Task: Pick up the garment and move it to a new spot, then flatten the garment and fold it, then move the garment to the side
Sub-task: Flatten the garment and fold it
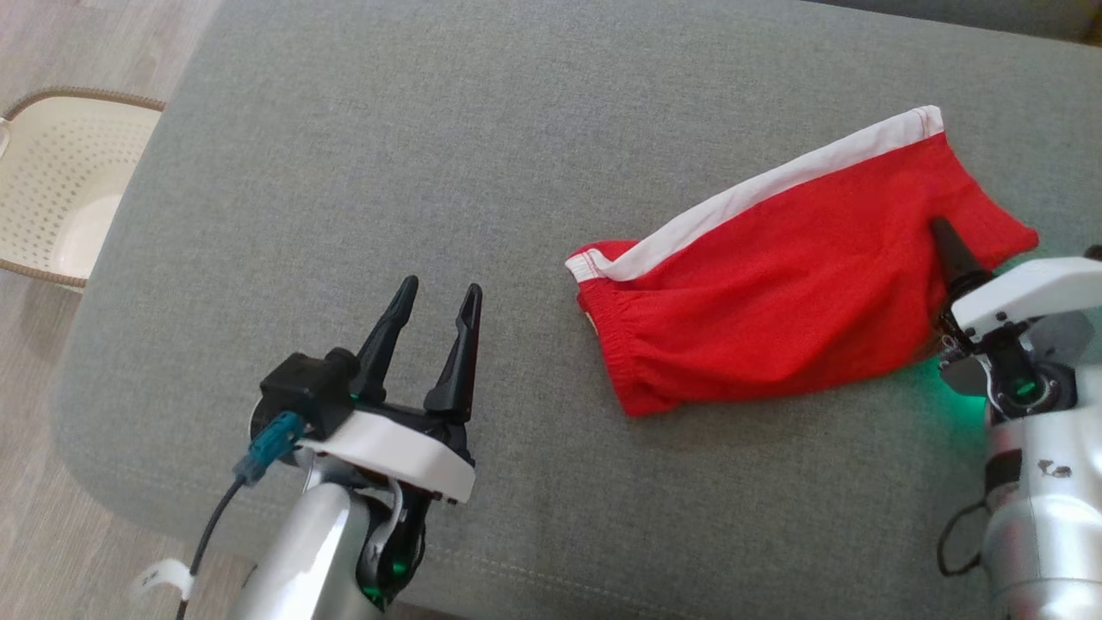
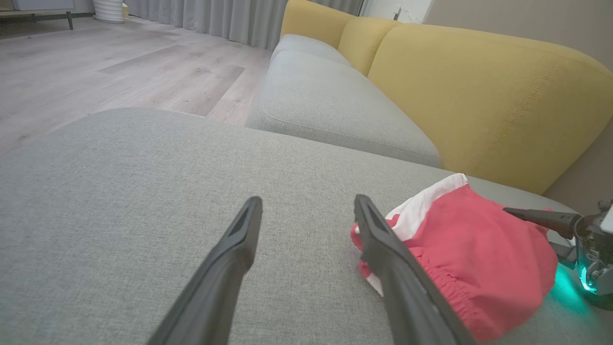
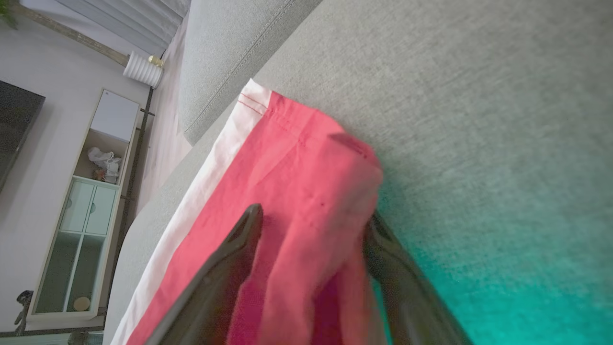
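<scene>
Grasping step, head view: right gripper [image 1: 947, 258] straddles the leg end of the red shorts [image 1: 775, 284], fingers apart and not yet clamped. The left gripper [image 1: 439, 297] is spread over bare grey cushion [image 1: 430, 129].
Shorts axis, head view: runs lower left to upper right, with the elastic waist [image 1: 620, 370] nearest the left gripper and the white stripe [image 1: 775, 185] along the far edge.
Left wrist view: waist end lies ahead and right of the spread fingers.
Right wrist view: a fold of cloth sits between the open fingers.
Next move: probably close on that fold, then lift.
</scene>
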{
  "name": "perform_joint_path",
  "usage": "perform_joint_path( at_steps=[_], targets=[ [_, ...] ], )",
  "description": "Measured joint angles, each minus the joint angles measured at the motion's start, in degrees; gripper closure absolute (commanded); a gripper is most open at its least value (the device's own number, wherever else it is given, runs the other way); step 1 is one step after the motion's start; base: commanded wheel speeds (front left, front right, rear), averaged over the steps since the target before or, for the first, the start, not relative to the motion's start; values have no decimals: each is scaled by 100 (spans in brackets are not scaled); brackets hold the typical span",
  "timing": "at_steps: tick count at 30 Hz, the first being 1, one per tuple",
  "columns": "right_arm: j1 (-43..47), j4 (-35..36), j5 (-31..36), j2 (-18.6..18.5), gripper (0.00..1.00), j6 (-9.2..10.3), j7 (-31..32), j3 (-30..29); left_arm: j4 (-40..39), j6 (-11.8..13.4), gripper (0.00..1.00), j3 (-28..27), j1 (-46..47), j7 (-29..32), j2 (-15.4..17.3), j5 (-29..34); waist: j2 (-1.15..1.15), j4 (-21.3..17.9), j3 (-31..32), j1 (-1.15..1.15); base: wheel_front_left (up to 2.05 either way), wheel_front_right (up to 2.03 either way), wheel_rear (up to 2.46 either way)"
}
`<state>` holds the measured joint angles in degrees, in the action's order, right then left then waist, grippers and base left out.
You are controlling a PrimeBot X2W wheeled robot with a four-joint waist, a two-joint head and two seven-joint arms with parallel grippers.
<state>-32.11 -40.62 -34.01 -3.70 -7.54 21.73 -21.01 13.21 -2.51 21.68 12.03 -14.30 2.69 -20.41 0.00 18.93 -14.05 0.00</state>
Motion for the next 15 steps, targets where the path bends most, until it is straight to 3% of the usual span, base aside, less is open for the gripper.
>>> perform_joint_path(
  at_steps=[6, 7, 8, 15],
  targets=[
    [-290, -326, 111, -34, 0, 0, -98, 22, -8, 13, 0, 34, 26, 0, 0, -53, 0, 20, -45, 0, 0, 0, 0],
    [-318, -355, 143, -43, 58, 0, -127, 62, -7, 43, 0, 40, 35, 0, 0, -53, 0, 17, -47, 0, 0, 0, 0],
    [-338, -366, 187, -45, 100, 0, -179, 105, -7, 49, 0, 40, 40, 0, 0, -53, 0, 8, -46, 0, 0, 0, 0],
    [-325, -403, 194, 14, 100, 0, -684, 331, 16, 49, 0, 14, 42, 0, 0, -52, 0, -184, 33, 0, 0, 0, 0]
  ],
)
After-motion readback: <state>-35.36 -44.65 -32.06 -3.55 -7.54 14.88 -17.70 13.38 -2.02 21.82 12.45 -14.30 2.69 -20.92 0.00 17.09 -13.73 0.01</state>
